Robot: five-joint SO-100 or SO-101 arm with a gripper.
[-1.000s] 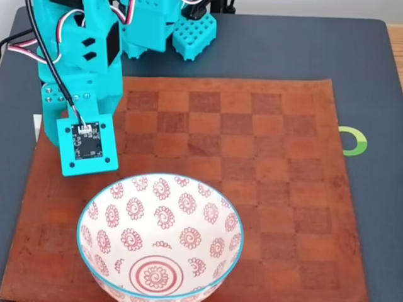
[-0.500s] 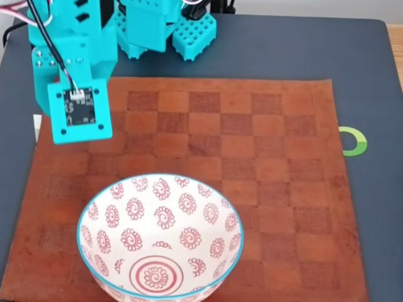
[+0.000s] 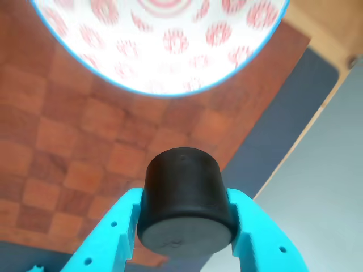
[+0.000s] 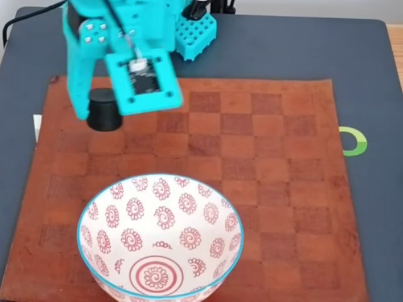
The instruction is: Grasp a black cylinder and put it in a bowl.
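Lifted: matte black cylinder (image 3: 186, 201) (gripper (image 3: 187, 226) clamped).

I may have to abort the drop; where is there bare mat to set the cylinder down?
The checkered mat is bare on the fixed view's whole right half, from the bowl across to the mat's right edge. The strip between arm and bowl is bare too. The upper left is crowded: the end effector holds the black cylinder there.

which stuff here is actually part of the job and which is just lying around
Part of the job:
- black cylinder, clamped in the gripper
- bowl, nothing in it

Just lying about:
- brown checkered mat
- dark pad beneath it
- green ring mark on the pad's right in the fixed view
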